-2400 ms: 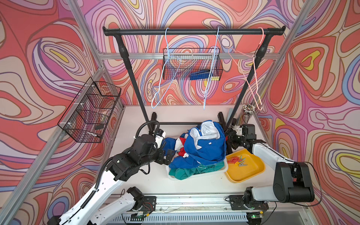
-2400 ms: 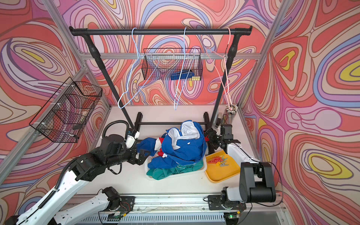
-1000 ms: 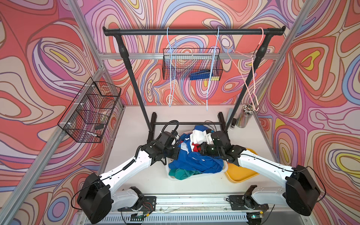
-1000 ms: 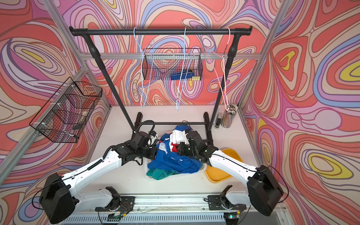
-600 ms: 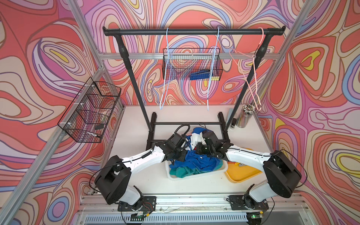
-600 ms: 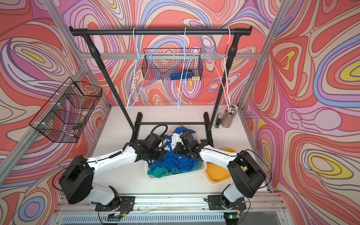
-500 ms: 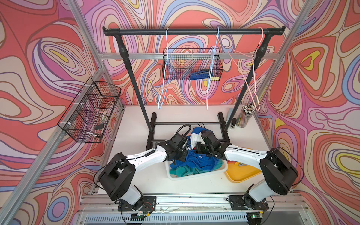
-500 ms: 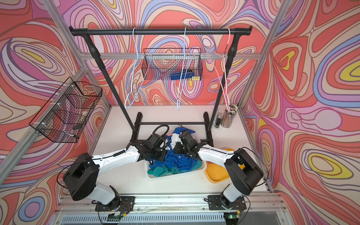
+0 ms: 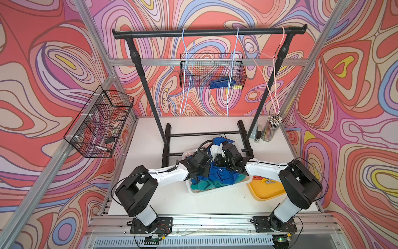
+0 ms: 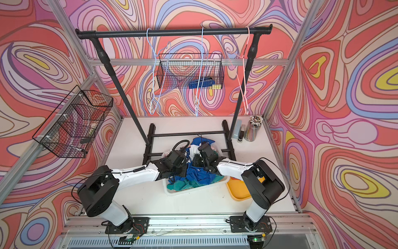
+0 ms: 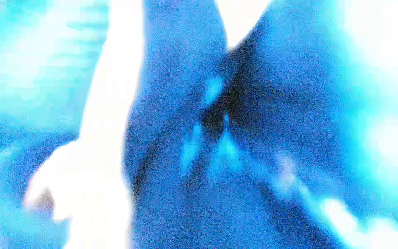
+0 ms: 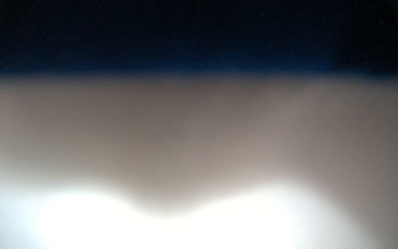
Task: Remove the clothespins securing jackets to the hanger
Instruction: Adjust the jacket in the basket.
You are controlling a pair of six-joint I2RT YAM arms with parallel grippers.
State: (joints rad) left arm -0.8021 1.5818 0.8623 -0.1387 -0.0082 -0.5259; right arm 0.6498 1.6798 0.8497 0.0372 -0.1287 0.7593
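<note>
The jackets lie heaped in a white bin [image 9: 206, 191], blue jacket [image 9: 221, 175] on top, teal one [image 9: 204, 185] below. Both grippers reach down into the heap from either side, the left gripper [image 9: 201, 169] and the right gripper [image 9: 224, 162], and cloth hides their fingertips. The left wrist view is filled with blurred blue cloth [image 11: 269, 129], and the right wrist view is a blur of dark and white. Three hangers [image 9: 185, 71] hang bare on the black rail [image 9: 209, 33]. Loose clothespins [image 9: 266, 180] lie in the yellow tray [image 9: 269, 190].
The rack's black base bars [image 9: 167, 140] stand just behind the bin. A cup of pencils [image 9: 271, 128] is at the back right. One wire basket [image 9: 101, 125] hangs on the left wall, another [image 9: 213, 74] on the back wall.
Both arms have sunk toward the bin with the blue jacket, which now lies lower and flatter on the heap. The left-hand hanger keeps swinging.
</note>
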